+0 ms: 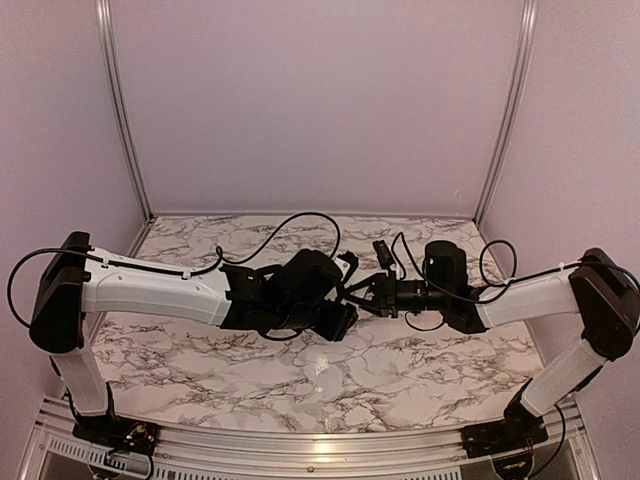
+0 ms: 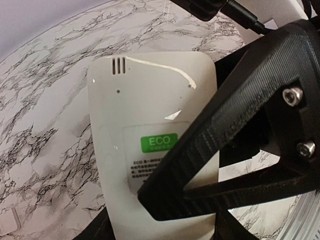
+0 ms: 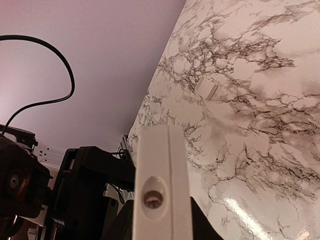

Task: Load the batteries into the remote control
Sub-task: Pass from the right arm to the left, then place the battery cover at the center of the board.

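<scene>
- The left fingers (image 2: 101, 232) flank the remote control's (image 2: 150, 115) lower end; their grip cannot be told.
- The right fingers (image 2: 235, 115) are letting go of the remote control's flat faces, above the desk (image 1: 250, 360).
- Beyond the remote control, a small white piece (image 3: 207, 89) lies on the desk.
</scene>
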You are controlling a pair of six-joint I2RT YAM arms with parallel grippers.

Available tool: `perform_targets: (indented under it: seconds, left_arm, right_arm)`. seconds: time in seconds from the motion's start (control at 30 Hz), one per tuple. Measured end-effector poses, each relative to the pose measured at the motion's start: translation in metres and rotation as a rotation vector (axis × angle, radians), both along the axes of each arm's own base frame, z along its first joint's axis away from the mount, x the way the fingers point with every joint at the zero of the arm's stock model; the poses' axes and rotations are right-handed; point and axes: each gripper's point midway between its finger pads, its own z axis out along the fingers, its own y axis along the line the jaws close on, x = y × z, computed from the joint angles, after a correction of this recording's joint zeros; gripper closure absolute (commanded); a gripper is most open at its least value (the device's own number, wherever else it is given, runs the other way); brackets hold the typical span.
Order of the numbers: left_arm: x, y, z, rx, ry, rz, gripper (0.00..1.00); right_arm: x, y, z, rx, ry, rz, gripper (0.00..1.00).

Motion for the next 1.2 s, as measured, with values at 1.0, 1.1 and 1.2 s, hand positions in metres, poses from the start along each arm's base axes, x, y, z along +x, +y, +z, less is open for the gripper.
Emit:
perform_targets:
  seconds: [1.0, 1.1, 1.2]
  left_arm:
    - [-0.028, 0.060, -0.116, 0.428, 0.268, -0.227, 0.57]
    - [-0.028, 0.061, -0.121, 0.443, 0.284, -0.236, 0.53]
    - [-0.026, 0.058, -0.122, 0.446, 0.288, -0.241, 0.45]
  right_arm:
    - [0.021, -0.109, 0.047, -0.186, -0.290, -0.316, 0.01]
    - [0.020, -0.114, 0.061, -0.174, -0.339, -0.347, 0.01]
    - [0.019, -0.118, 0.071, -0.168, -0.375, -0.364, 0.01]
